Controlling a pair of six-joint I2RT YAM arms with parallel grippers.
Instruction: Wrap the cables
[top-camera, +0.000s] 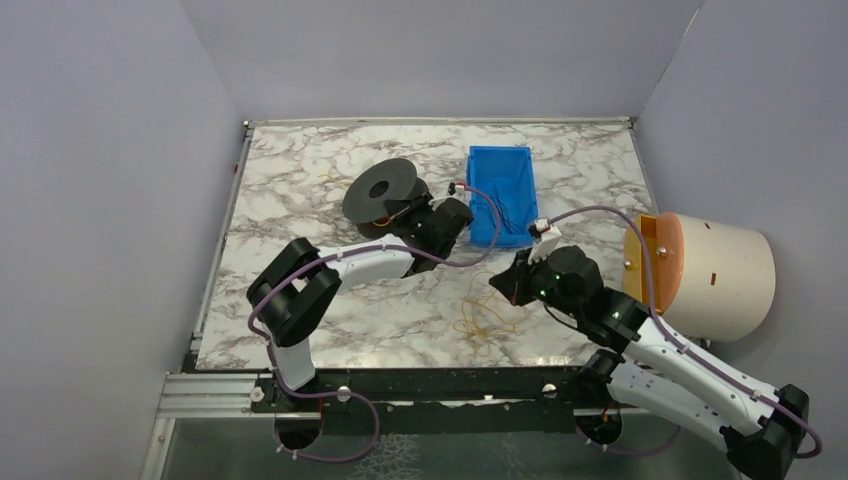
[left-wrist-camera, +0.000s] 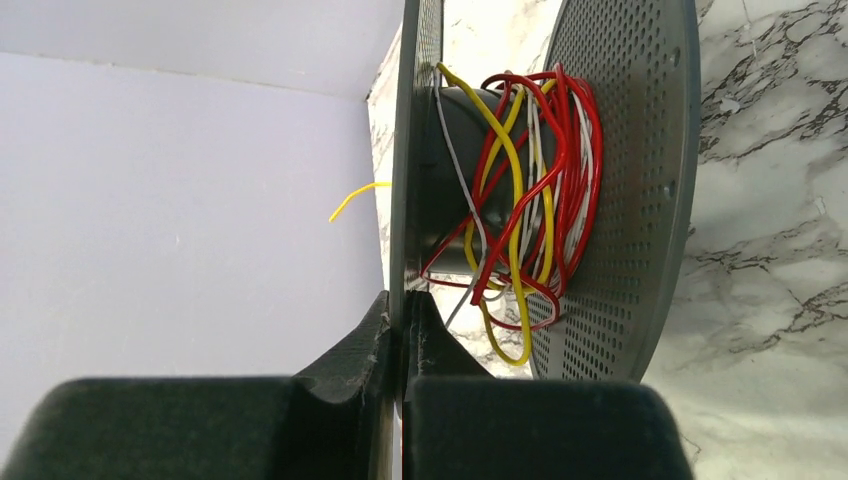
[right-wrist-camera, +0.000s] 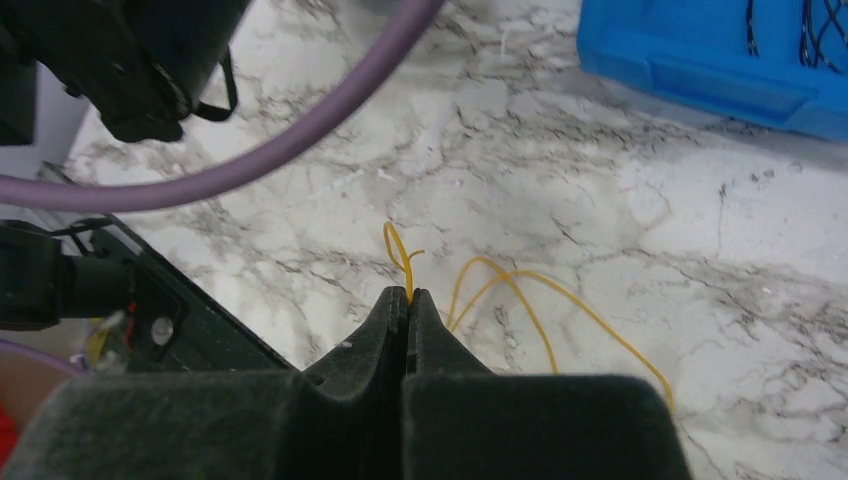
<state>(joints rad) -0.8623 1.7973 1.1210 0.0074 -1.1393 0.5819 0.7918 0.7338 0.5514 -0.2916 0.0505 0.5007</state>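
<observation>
A dark grey perforated spool (top-camera: 382, 189) stands at the table's middle back. In the left wrist view red, yellow and white cables (left-wrist-camera: 520, 210) are wound loosely round its hub. My left gripper (left-wrist-camera: 403, 310) is shut on the rim of one spool flange (left-wrist-camera: 408, 150); it also shows in the top view (top-camera: 440, 215). My right gripper (right-wrist-camera: 408, 296) is shut on a thin yellow cable (right-wrist-camera: 520, 295), whose loops lie on the marble below it (top-camera: 485, 320). In the top view the right gripper (top-camera: 503, 280) hangs right of centre.
A blue bin (top-camera: 500, 193) with dark cables in it stands right of the spool. A cream drum with an orange flange (top-camera: 700, 272) lies at the right table edge. Purple arm hoses (right-wrist-camera: 250, 160) cross the view. The table's black front rail (top-camera: 400, 385) is near.
</observation>
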